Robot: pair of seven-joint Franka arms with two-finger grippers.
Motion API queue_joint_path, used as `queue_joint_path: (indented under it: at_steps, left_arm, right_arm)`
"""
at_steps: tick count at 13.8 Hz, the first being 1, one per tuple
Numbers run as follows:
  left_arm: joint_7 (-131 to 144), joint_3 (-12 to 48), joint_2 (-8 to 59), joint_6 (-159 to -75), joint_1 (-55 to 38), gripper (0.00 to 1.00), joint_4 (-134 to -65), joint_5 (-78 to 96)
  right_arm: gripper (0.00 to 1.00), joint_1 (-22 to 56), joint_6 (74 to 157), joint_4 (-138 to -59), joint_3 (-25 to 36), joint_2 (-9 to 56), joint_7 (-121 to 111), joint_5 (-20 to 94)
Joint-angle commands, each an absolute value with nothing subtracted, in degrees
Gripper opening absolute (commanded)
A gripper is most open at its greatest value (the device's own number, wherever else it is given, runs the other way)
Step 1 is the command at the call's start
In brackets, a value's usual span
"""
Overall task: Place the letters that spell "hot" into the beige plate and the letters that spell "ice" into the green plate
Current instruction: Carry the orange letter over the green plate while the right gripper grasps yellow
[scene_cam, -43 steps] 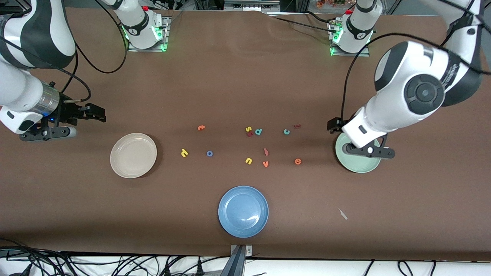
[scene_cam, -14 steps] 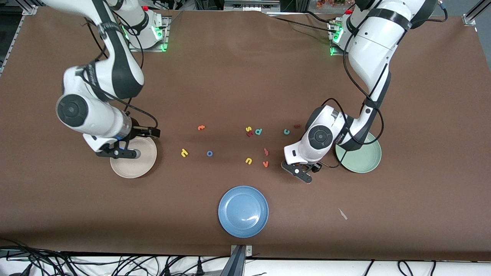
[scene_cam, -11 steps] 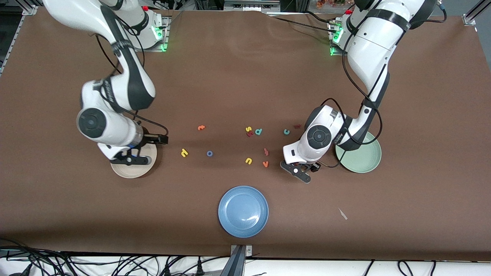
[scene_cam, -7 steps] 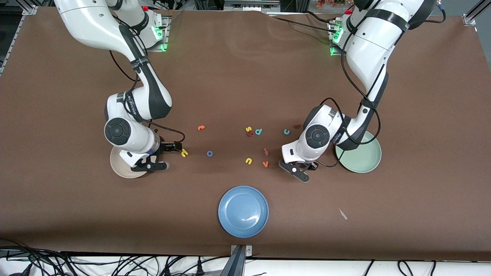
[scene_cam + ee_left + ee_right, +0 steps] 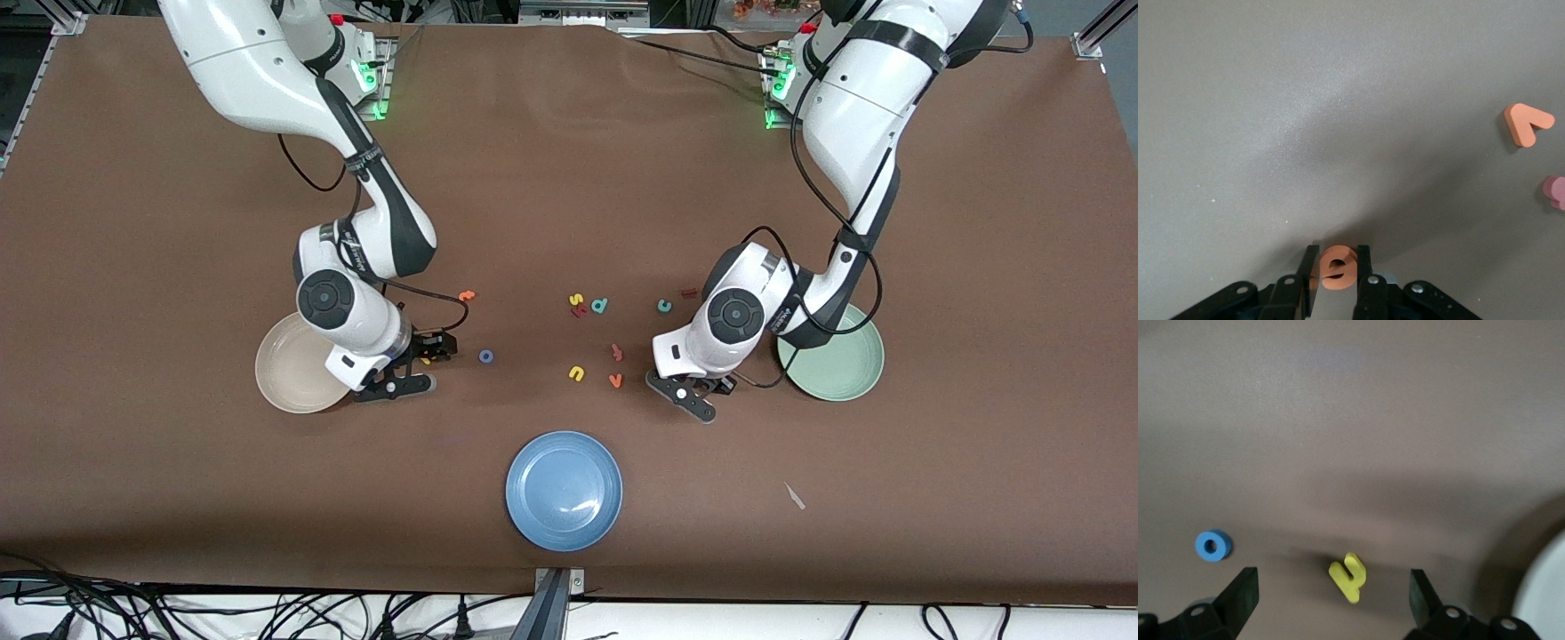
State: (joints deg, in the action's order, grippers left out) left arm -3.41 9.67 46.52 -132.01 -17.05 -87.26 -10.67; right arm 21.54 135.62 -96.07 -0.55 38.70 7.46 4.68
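Starting at the left hand (image 5: 1337, 259): closed from both sides on the orange e (image 5: 1338, 267), low at the tabletop (image 5: 569, 178), farther from the front camera than the blue plate (image 5: 564, 491) and toward the left arm's end; impossible to tell whether lifted already or not. Then the right hand (image 5: 1331, 590): spread wide apart and holding nothing, hanging over the yellow h (image 5: 1349, 577), again farther from the camera than the blue plate but toward the right arm's end. Near that h, on the side toward the blue plate, the blue o (image 5: 485, 356); farther yet from the camera, the orange t (image 5: 466, 296). Toward the left arm's end, and farther from the blue plate than the left hand, the teal c (image 5: 664, 306) and the dark red i (image 5: 688, 292), near each other and loose on the tabletop. Outward again, the beige plate (image 5: 284, 356) at the right arm's end and the green plate (image 5: 845, 369) at the left arm's end, both bare inside, both farther from the camera than the blue plate. Judging from this, barely begun: no letter delivered, one of six gripped, a second probably about to be gripped. Left to do: bring the e to the green plate, then fetch the c and the i; move the h, the o and the t to the beige plate. To be left alone: the orange v (image 5: 615, 380) and the yellow u (image 5: 576, 373).
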Motion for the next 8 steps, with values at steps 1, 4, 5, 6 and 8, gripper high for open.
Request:
queue_joint_path:
  at_steps: [1,4,5,6,8]
  left_arm:
    - [-3.69,9.58,45.19,-130.88,-16.61,0.20,-87.28,-12.30]
    - [-3.69,9.41,40.80,-123.85,-15.82,0.20,-86.66,-12.30]
    - [-3.69,9.23,40.00,-122.18,-14.69,0.20,-86.75,-12.39]
    - [-3.87,9.32,38.95,-119.73,-13.02,0.20,-86.75,-12.39]
    - [-5.88,9.23,37.10,-114.81,-10.21,0.21,-87.36,-12.31]
  right_arm:
    - [1.00,21.36,140.00,-99.31,-0.53,38.67,2.92,4.57]
    - [1.00,21.09,139.92,-100.28,-0.44,38.67,-1.84,4.57]
    - [1.00,21.18,140.10,-100.28,-0.53,39.02,-2.02,4.57]
    - [0.99,21.27,140.10,-100.28,-0.53,39.11,-2.80,4.48]
    - [0.98,21.18,140.27,-100.28,-0.53,39.55,-4.91,4.48]
